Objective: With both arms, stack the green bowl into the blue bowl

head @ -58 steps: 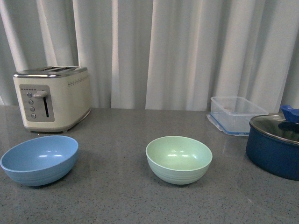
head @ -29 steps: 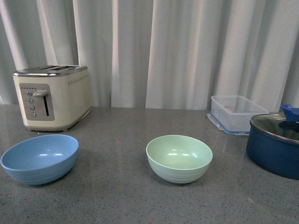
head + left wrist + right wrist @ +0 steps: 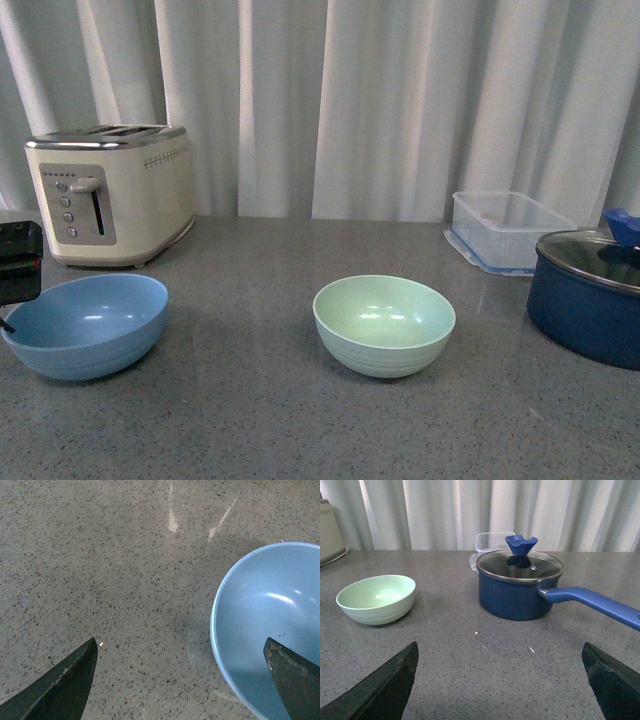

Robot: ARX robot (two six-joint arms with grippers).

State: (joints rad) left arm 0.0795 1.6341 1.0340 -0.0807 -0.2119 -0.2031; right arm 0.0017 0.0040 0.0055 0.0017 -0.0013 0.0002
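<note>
Tabletop: grey speckled stone look, smooth, with a slight sheen; you'll see a few pale scuffs on it in the left wrist view.
Green bowl: pale mint, round, matte, with faint ribbed rings low on its wall. It stands upright near the middle of the tabletop.
Blue bowl: light sky blue, with the same round matte shape and ribbing. It stands upright at the robot's left, well apart from the green bowl and in front of the toaster.
Left end effector: its flat black fingers are spread wide and grip nothing. One finger shows over the blue bowl's hollow and the other over bare tabletop, so the bowl's near rim lies between them. You cannot tell its height above the rim.
Left arm: a black block at the edge of the front view, just beside the blue bowl.
Right end effector: spread wide and gripping nothing, low over the tabletop. The green bowl stands ahead of it, apart.
Pot: dark navy, with a glass lid and a long blue handle. It is to the robot's right of the green bowl.
Container: clear plastic, rectangular, behind the pot.
Curtain: white, hanging in folds.
</note>
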